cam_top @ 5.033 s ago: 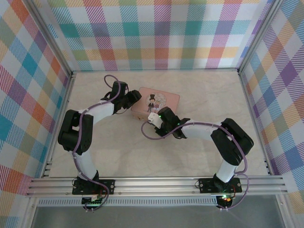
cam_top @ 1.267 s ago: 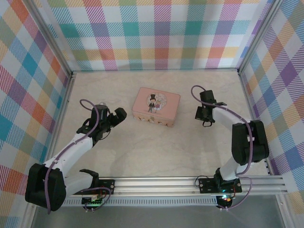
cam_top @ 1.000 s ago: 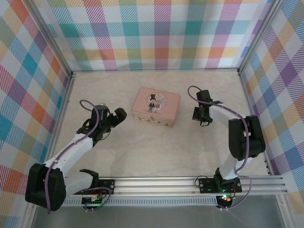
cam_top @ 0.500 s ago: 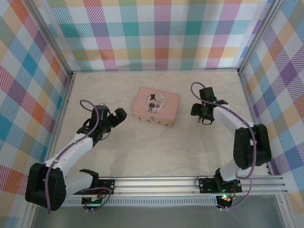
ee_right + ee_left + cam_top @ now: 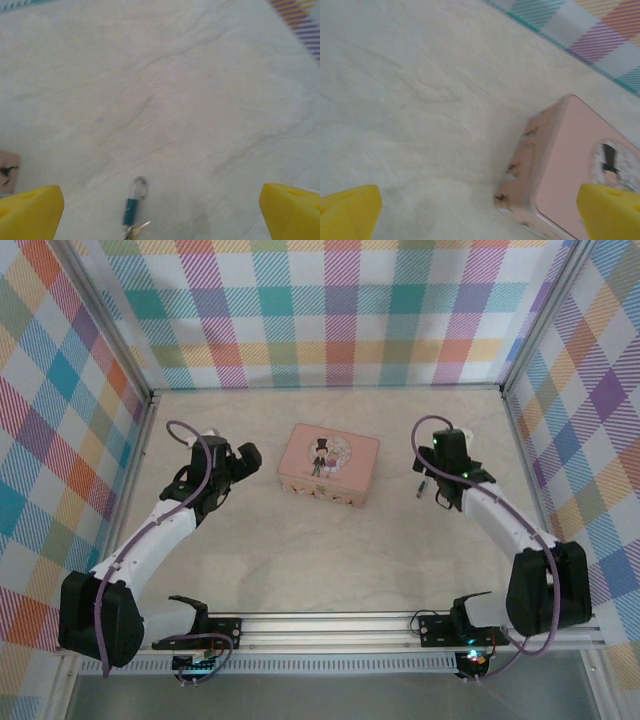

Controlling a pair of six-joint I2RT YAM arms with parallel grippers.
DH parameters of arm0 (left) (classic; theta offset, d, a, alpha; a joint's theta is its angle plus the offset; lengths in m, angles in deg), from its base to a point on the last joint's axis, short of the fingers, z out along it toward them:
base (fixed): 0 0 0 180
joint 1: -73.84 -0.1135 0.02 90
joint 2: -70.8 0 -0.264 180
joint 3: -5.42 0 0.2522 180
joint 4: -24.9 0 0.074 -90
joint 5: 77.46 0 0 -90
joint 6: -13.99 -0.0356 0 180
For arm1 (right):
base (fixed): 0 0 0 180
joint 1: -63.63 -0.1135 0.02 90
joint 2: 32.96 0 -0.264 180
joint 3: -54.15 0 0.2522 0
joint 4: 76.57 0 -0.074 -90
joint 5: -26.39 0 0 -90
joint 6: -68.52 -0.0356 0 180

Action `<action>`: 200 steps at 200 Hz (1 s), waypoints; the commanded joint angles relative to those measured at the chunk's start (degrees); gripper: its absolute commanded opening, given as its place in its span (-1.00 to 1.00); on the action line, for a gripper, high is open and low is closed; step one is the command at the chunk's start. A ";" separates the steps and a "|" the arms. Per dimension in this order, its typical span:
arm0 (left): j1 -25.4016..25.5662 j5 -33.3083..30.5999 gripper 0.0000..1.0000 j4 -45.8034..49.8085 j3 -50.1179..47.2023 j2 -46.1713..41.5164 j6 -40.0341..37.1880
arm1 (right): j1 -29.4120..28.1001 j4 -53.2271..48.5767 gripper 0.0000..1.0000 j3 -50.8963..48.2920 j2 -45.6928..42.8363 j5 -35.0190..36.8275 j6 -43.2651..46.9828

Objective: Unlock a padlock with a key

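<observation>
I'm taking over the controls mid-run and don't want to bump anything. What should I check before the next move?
1. Right claw open and empty: ok.
2. Left claw open and empty: ok.
3. Padlock lying loose on the table, in front of the right claw: ok.
4. Key at the padlock's body end, seated in the keyhole: cannot tell.
5. Shackle sprung open: cannot tell.
6. Pink tin well apart from the padlock: ok.
</observation>
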 commanded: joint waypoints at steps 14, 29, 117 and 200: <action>-0.68 -15.19 1.00 -7.92 -4.34 0.20 -13.33 | 2.17 21.85 0.99 -12.36 -5.26 8.74 9.16; -1.76 -17.21 1.00 -12.76 -7.66 0.31 -16.32 | 3.62 24.30 0.99 -14.42 -5.31 8.73 9.14; -9.83 -9.88 1.00 -41.97 -18.81 13.59 -26.02 | 6.65 50.83 1.00 -21.67 8.87 -4.69 13.69; -10.30 -4.75 1.00 -60.12 -26.27 20.04 -27.73 | 10.31 58.12 0.99 -23.69 12.94 -20.26 15.97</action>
